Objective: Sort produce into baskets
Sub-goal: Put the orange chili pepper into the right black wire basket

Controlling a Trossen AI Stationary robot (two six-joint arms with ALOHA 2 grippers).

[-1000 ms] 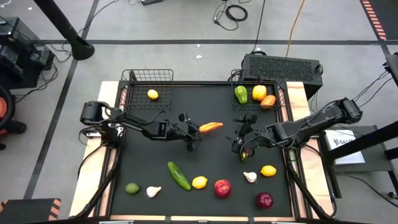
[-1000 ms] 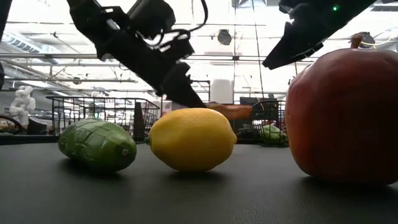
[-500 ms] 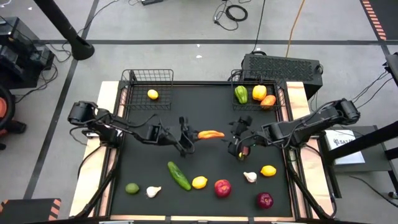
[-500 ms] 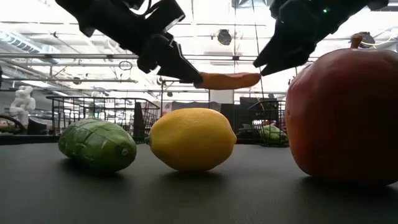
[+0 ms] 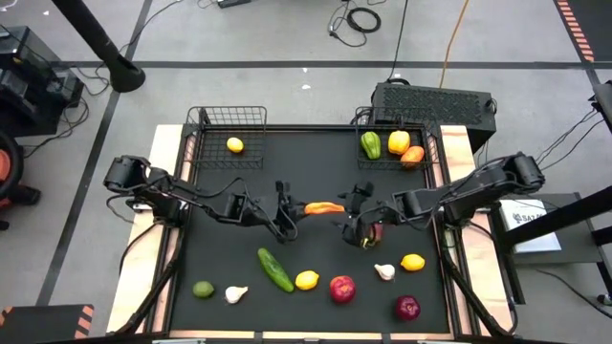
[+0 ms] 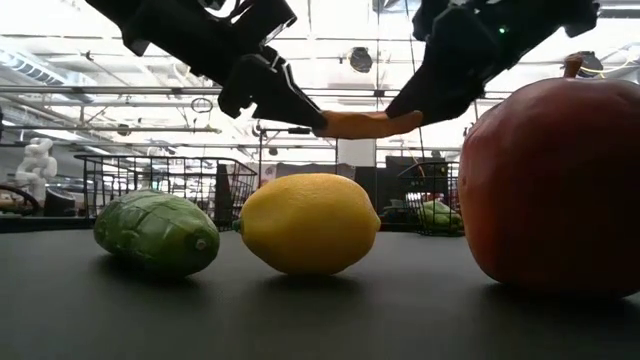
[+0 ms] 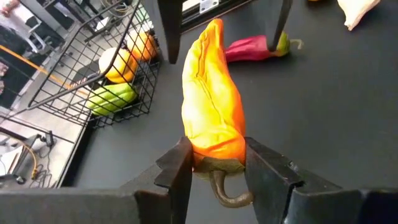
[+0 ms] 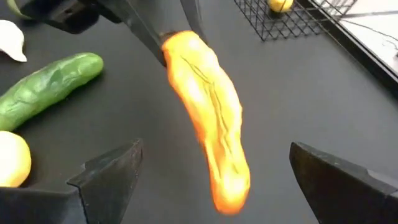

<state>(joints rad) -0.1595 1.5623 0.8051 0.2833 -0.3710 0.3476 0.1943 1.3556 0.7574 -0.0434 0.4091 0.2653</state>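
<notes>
The left end effector (image 7: 214, 163) pinches the orange pepper (image 7: 211, 106) by its stem end, above the counter (image 5: 316, 158). The right end effector (image 8: 214, 177), spread wide, brackets its free tip. The pepper looks light, stiff and smooth; grip at the stem end.

In the low view the red apple (image 6: 550, 185) was cut off by the picture's right edge, and the lemon (image 6: 310, 222) hid the tabletop's middle behind it. The far baskets (image 6: 165, 180) showed only as thin mesh, their contents too small to name there. In the left wrist view the jaws covered the stem end of the orange pepper (image 7: 211, 106), and a dark finger of the other arm crossed the red chili (image 7: 255, 48). In the right wrist view the cucumber (image 8: 53, 81), a lemon (image 8: 12, 158) and a garlic (image 8: 11, 41) ran off the picture's edge.
</notes>
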